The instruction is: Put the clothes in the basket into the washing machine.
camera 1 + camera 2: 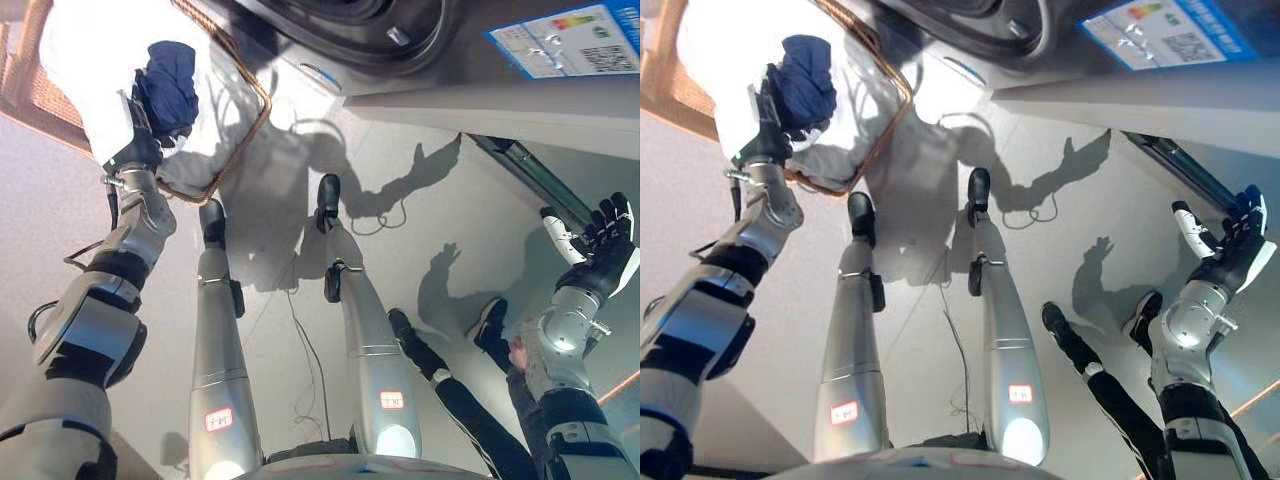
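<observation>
one left hand (pixel 135 150) is open at a dark blue cloth (pixel 168 85) over the basket (pixel 245 140), while the right hand (pixel 605 240) hangs open.

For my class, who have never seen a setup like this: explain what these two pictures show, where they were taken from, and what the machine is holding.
Both pictures come from a two-eyed camera on a humanoid robot's head, looking down, so they show one scene from slightly different spots. The left hand reaches into a wicker basket on the floor at upper left, fingers open at a dark blue garment that lies on white cloth. The right hand hangs at the far right, fingers spread, holding nothing. At the top is the washing machine with its round door. A person's legs show at lower right.
</observation>
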